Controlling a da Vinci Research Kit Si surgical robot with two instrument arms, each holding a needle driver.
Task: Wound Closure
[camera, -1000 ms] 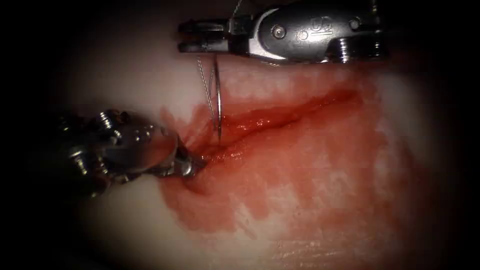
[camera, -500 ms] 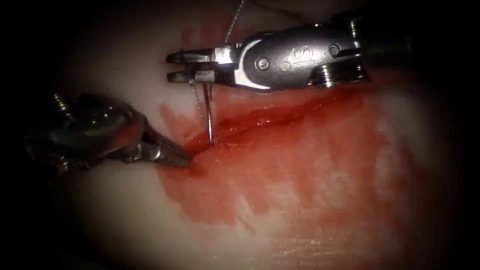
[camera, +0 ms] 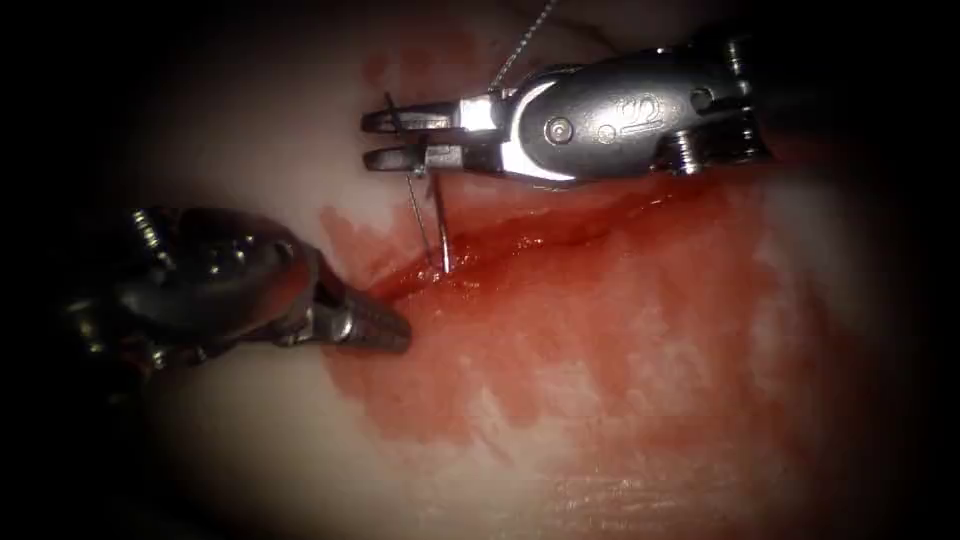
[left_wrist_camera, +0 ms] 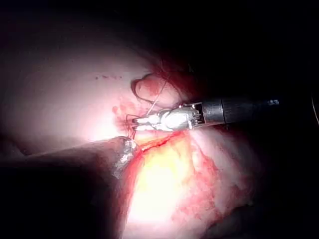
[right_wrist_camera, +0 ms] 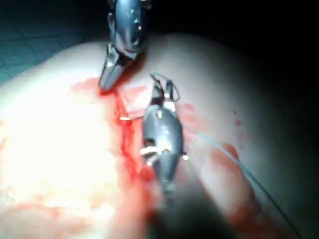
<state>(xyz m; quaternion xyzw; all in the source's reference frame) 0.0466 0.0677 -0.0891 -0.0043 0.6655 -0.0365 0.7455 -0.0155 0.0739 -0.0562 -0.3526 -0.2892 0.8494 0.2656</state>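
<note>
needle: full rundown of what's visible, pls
The thin curved steel needle hangs nearly upright from the right arm's silver needle driver, gripped near its upper end, a short stub poking above the jaws. Its lower tip meets the glistening red cut in the pale pork tissue; depth unclear. Fine grey thread runs alongside it.

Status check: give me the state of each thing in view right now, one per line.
Right pincer: jaws look slightly parted, the needle's upper end at them; grip unclear.
Left pincer: jaws shut, holding nothing, tip on the tissue by the cut's left end.
Needle: hangs down, its point at the cut's left end.
Thread: hangs slack beside the needle.
Cut: open, unstitched.
Tissue: wet with red fluid around the cut.
</note>
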